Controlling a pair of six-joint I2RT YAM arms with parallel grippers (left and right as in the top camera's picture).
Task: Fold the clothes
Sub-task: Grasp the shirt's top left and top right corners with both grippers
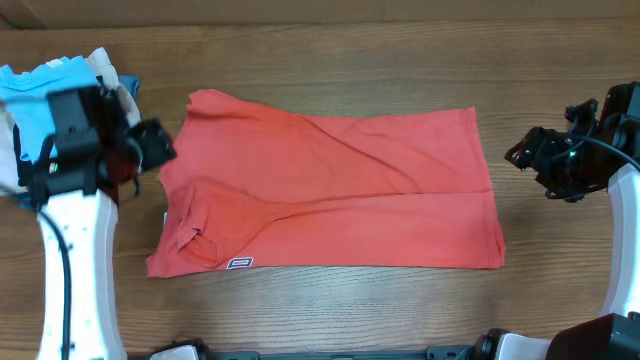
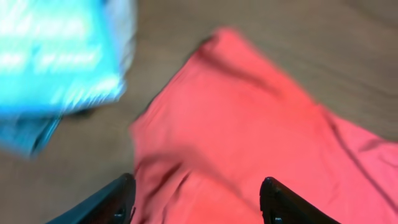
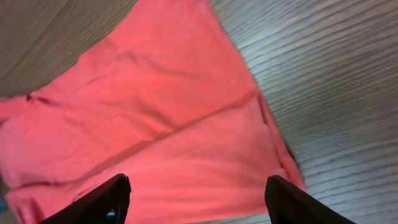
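Your wooden tabletop (image 1: 330, 40) may let the coral-red cotton T-shirt (image 1: 330, 190) slide, so your partly open, empty left gripper (image 2: 196, 196) and right gripper (image 3: 196, 196) could bunch it when pinching.

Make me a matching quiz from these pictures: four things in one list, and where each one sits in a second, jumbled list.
Things:
1. coral-red T-shirt
2. light blue T-shirt
3. left gripper
4. right gripper

Places:
A. over bare table, just beyond the red shirt's hem end
B. spread flat in the middle
C. beside the red shirt's collar end
D. on the pile at the far-left corner

Pairs: 1-B, 2-D, 3-C, 4-A
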